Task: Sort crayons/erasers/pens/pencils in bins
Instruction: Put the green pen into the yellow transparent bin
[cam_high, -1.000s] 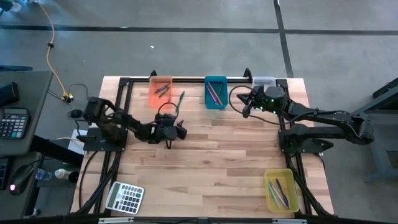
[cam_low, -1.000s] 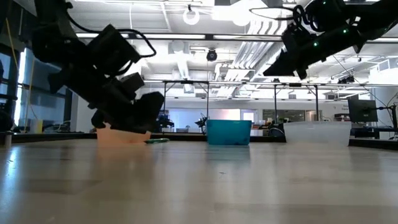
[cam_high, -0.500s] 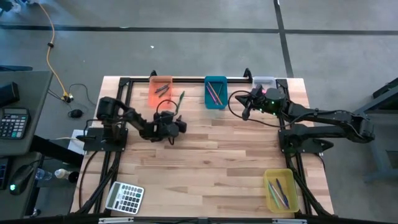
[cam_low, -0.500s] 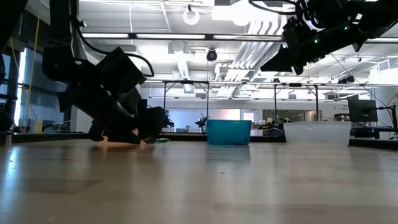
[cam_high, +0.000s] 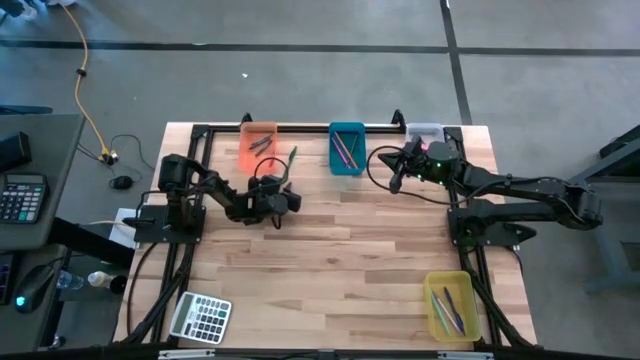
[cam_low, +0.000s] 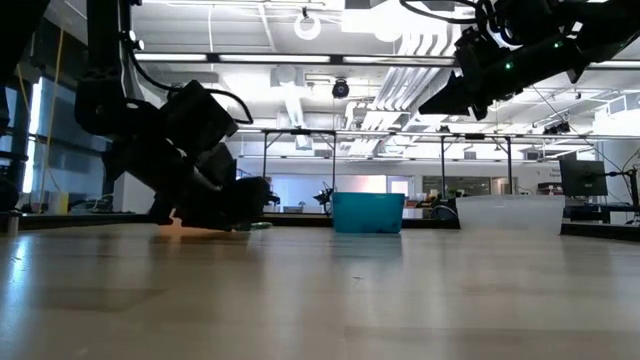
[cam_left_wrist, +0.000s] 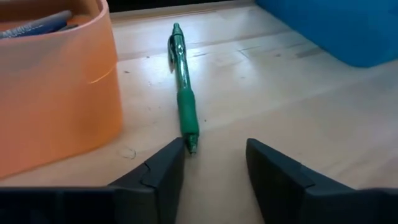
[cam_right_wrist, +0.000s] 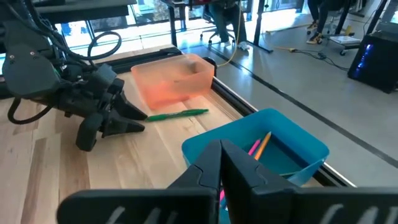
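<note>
A green stick with a rubber grip (cam_left_wrist: 185, 99) lies flat on the table beside the orange bin (cam_left_wrist: 50, 81); it also shows in the high view (cam_high: 290, 160). My left gripper (cam_left_wrist: 214, 149) is open and low over the table (cam_high: 286, 186), one finger on either side of the stick's near tip. My right gripper (cam_right_wrist: 221, 146) is shut and empty, held above the table near the teal bin (cam_high: 346, 148), which holds pink and orange pencils (cam_right_wrist: 258, 146). The orange bin holds blue-grey sticks (cam_left_wrist: 43, 23). My left gripper has one fingertip (cam_left_wrist: 177, 149) right beside the green stick's near tip (cam_left_wrist: 191, 148); I cannot tell whether they touch. The fingers come in level from the table's near-left side, along the stick. The stick lies flat on the table.
A clear whitish bin (cam_high: 424, 131) stands at the far right, and a yellow bin (cam_high: 451, 305) with several sticks at the near right. A grey calculator (cam_high: 200, 318) lies at the near left. A black frame rail (cam_high: 300, 127) runs along the far edge.
My left gripper has gone toward the table's far edge and down, up to the near end of the green stick by the orange bin. The stick has stayed where it was.
</note>
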